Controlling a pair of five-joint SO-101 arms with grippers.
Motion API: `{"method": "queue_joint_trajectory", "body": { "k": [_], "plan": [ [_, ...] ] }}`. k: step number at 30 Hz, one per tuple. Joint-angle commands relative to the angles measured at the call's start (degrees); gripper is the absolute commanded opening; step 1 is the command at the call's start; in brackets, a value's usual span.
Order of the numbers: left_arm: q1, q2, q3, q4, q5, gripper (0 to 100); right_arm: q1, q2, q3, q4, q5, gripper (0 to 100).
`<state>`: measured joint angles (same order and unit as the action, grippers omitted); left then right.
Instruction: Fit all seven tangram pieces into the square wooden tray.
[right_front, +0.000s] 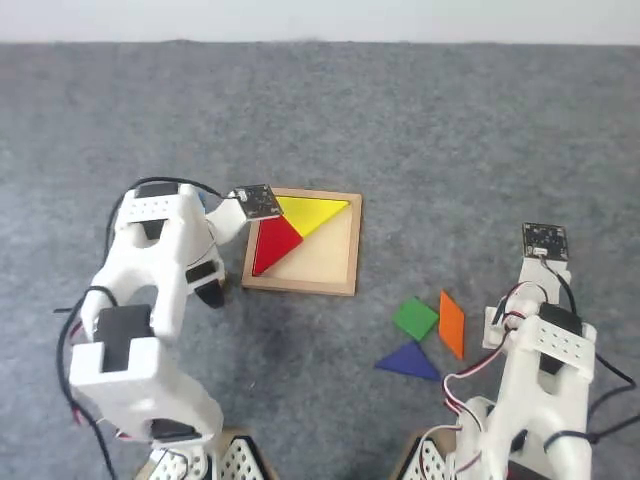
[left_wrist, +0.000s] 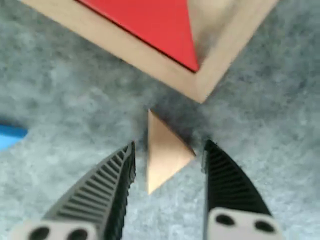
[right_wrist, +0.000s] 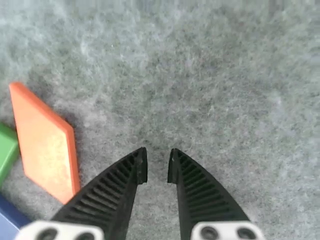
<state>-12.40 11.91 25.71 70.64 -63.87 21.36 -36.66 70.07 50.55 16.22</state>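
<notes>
Tray (right_front: 300, 286) first: in the high view you see it lying flat on the grey carpet (right_front: 400, 120), just beside your left arm (right_front: 150, 290). Two pieces are inside it. The yellow triangle (right_front: 312, 213) lies along the far side, and the red triangle (right_front: 272, 247) touches it on the side of the left arm. The other part of the tray floor is bare wood.

Your left gripper (left_wrist: 169, 147) is spread and low over the carpet, just outside one corner of the tray. Between its fingers (left_wrist: 117, 172) a small tan triangle (left_wrist: 164, 156) lies flat on the carpet, near the tray corner but apart from it. Both fingertips are very close to this piece, but neither one touches it. A light blue piece (left_wrist: 10, 136) lies farther off on the carpet.

Your right gripper (right_wrist: 157, 159) hangs over bare carpet. Its fingers leave only a narrow gap, and nothing is between them. The orange parallelogram (right_wrist: 45, 145) lies near it. In the high view this piece lies between the tray and your right arm (right_front: 545, 370), with the green square (right_front: 415, 318) just beside it and the dark blue triangle (right_front: 408, 361) just beside the square, nearer to the arm bases.
</notes>
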Motion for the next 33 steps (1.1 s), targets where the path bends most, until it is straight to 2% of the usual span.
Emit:
{"method": "queue_joint_trajectory", "body": {
  "k": [1, 5, 14, 22, 26, 30, 33],
  "plan": [
    [0.4, -0.2, -2.7, -1.6, 0.9, 23, -0.6, 0.0, -0.2, -0.8, 0.8, 8.4],
    [0.5, 0.0, -2.6, -3.2, 5.0, 23, -0.6, 0.0, -0.2, -0.8, 0.8, 8.4],
    [1.7, 0.1, -1.3, -3.5, 5.1, 22, -0.6, 0.0, -0.2, -0.7, 0.8, 8.4],
    [1.6, 0.0, -0.9, -3.0, 5.2, 17, -0.6, 0.0, -0.2, -0.7, 0.8, 8.4],
    [1.6, 0.0, -0.5, 1.9, 6.2, 15, -0.6, 0.0, -0.2, -0.7, 0.8, 8.4],
    [1.5, -0.6, 2.1, 2.5, 15.4, 13, -0.6, 0.0, -0.2, -0.8, 0.8, 8.4],
    [0.7, -0.5, 2.2, 2.5, 27.0, 13, -0.6, 0.0, -0.2, -0.8, 0.8, 8.4]
  ]
}}
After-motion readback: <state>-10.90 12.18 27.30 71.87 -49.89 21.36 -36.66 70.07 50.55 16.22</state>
